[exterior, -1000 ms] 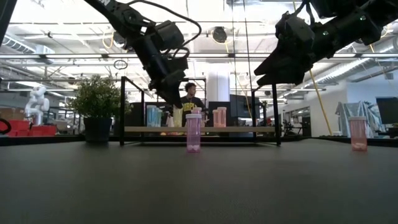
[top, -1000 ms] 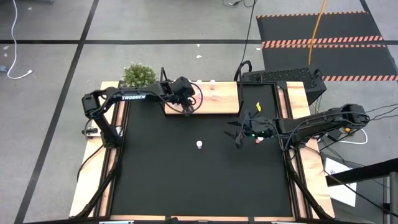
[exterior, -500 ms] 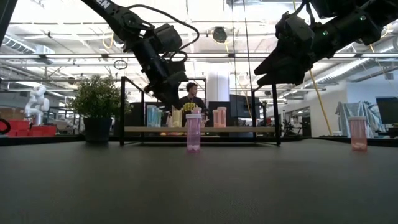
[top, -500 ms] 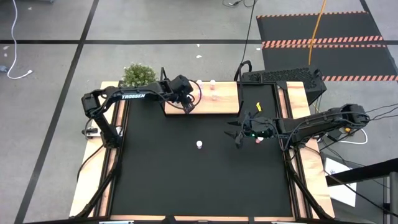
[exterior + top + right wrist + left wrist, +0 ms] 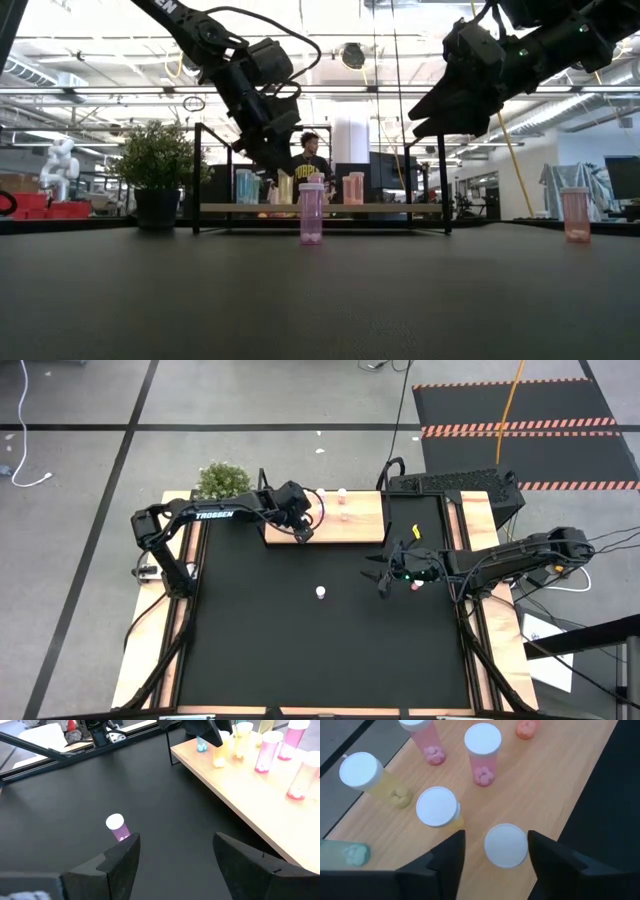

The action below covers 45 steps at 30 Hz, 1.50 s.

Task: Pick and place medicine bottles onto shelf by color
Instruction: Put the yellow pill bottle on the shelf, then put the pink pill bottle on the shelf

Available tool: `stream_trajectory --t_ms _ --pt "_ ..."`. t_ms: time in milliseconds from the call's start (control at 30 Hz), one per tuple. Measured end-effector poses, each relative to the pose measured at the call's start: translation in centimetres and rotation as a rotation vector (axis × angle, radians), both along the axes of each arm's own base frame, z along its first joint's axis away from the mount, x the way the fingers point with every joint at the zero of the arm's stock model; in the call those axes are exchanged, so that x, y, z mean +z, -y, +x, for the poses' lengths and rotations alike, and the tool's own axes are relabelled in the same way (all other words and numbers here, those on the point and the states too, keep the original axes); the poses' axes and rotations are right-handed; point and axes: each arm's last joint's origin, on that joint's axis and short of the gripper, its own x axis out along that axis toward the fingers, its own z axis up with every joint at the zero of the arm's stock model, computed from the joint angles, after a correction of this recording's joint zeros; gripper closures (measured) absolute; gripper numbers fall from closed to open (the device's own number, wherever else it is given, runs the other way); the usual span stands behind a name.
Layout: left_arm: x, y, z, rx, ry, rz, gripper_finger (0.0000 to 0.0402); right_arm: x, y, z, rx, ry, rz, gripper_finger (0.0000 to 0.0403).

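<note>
1. Running along the upper middle of the high view, the shelf (image 5: pixel 345 520) sits at the far edge of the black table (image 5: pixel 300 650); most of the mat below it lies bare.
2. One purple bottle (image 5: pixel 320 592) stands alone near the mat's centre, well apart from both arms; a pink bottle (image 5: pixel 575 214) stands at the far right of the low view.
3. The left gripper (image 5: pixel 300 532) hangs over the shelf's left end, its arm stretched from the upper left, marked "TROSSEN" in white.
4. In the left wrist view its fingers (image 5: pixel 447 857) stand apart on either side of a white-capped bottle (image 5: pixel 506 845) on the board, without touching it.
5. Close by on the board stand two yellow bottles (image 5: pixel 437 808), pink ones (image 5: pixel 482 752), an orange one (image 5: pixel 526 727) and a green-blue one (image 5: pixel 350 854).
6. The right gripper (image 5: pixel 383 575) hovers above the mat at centre right, jaws spread wide and empty, its arm reaching in from the right edge.
7. A plant (image 5: pixel 223 480) stands at the shelf's left.
</note>
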Motion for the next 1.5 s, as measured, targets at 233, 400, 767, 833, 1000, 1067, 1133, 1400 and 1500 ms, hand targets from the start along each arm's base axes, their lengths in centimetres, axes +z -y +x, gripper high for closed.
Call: stream_trajectory --t_ms 233,400,767,833,1000,1067,1133,1400,1500 --pt "0.9 0.2 -0.1 -0.019 0.006 0.017 0.0121 0.0 0.0 0.0 -0.003 0.008 0.020 0.0156" --pt "4.2 0.9 -0.5 -0.074 0.040 0.074 0.0091 0.1 -0.2 0.1 0.063 0.007 0.036 0.0156" --pt "9.1 9.3 0.3 -0.491 0.157 0.102 0.0120 -0.2 -0.7 0.2 0.294 -0.035 -0.064 0.0156" --pt "8.4 11.3 0.8 -0.561 0.127 0.085 0.0131 -0.4 -0.7 0.3 0.294 -0.047 -0.062 0.0156" --pt "5.3 15.0 3.0 -0.646 0.080 0.061 0.0152 -1.1 -0.7 0.7 0.287 -0.064 -0.045 0.0156" --pt "3.9 16.0 4.1 -0.669 0.084 0.057 0.0158 -1.3 -0.8 1.0 0.283 -0.058 -0.031 0.0156" --pt "2.3 16.8 5.1 -0.692 0.063 0.048 0.0160 -1.4 -1.0 1.4 0.285 -0.040 -0.015 0.0156" --pt "-0.9 18.0 6.1 -0.681 -0.024 -0.019 0.0158 -2.2 -2.6 1.7 0.366 -0.058 0.052 0.0156" --pt "-1.1 17.7 6.0 -0.682 -0.046 -0.020 0.0166 -2.2 -3.1 1.7 0.368 -0.049 0.067 0.0156"
